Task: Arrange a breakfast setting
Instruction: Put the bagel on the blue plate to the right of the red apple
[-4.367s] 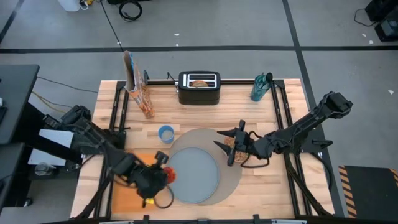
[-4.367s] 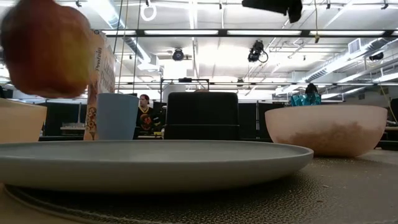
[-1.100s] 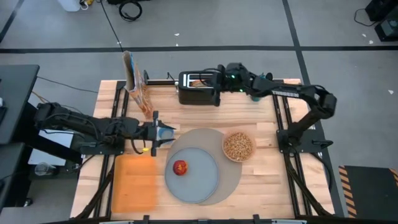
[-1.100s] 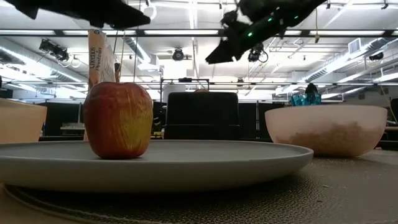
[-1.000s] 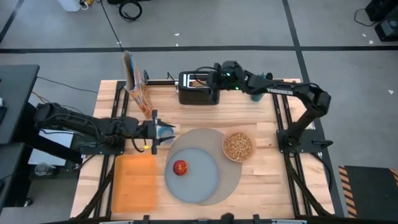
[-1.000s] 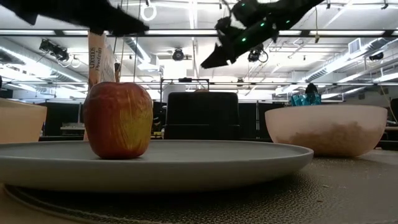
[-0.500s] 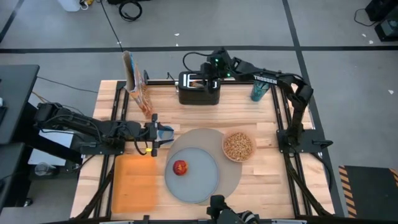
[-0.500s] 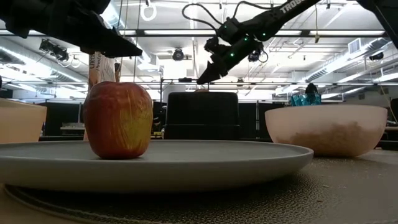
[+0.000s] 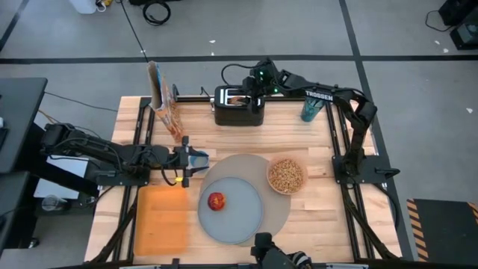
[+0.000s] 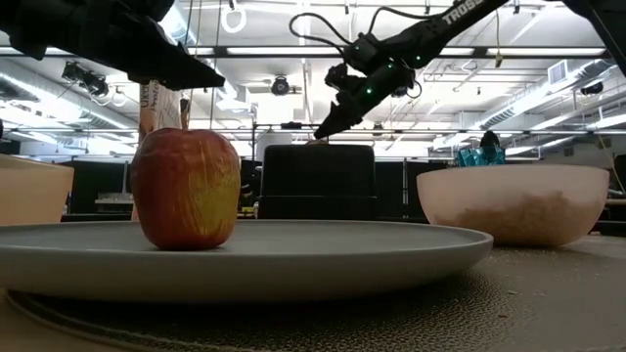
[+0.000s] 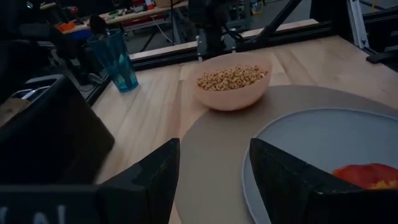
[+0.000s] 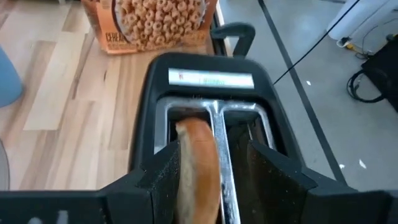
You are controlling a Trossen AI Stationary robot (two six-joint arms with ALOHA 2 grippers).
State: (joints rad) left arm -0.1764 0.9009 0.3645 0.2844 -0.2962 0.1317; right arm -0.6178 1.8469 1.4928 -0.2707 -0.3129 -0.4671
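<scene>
Wooden bench (image 9: 314,217), one, carrying all items below. Round grey mat (image 9: 280,205), near the bench's centre, lying flat; the blue-grey plate (image 9: 240,217) rests on it toward the left arm's side, the mat's edge showing beyond the plate on the far and right sides. Orange rectangular board (image 9: 160,220), flat, just beside the plate at the front left of the bench. Black toaster (image 9: 239,112), at the back edge; the bagel (image 12: 198,165) stands upright in one of its two slots, its top showing above the slot. Cereal box (image 9: 166,101), upright, at the back left near the toaster. Translucent pink bowl (image 9: 286,175), holding cereal, sitting on the mat's right edge just beside the plate. Teal glass (image 9: 311,105), at the back right. Red apple (image 9: 216,201), upright on the plate, left of the plate's middle. Small blue cup (image 9: 199,159), off the mat, just beside its far left edge. Right gripper (image 12: 214,171), poised above the toaster, jaws open, one finger on either side of the bagel; whether they touch it cannot be told. Left gripper (image 9: 188,161), high over the bench above the blue cup, jaws open as the left wrist view shows; the cup itself is hidden in that view.
</scene>
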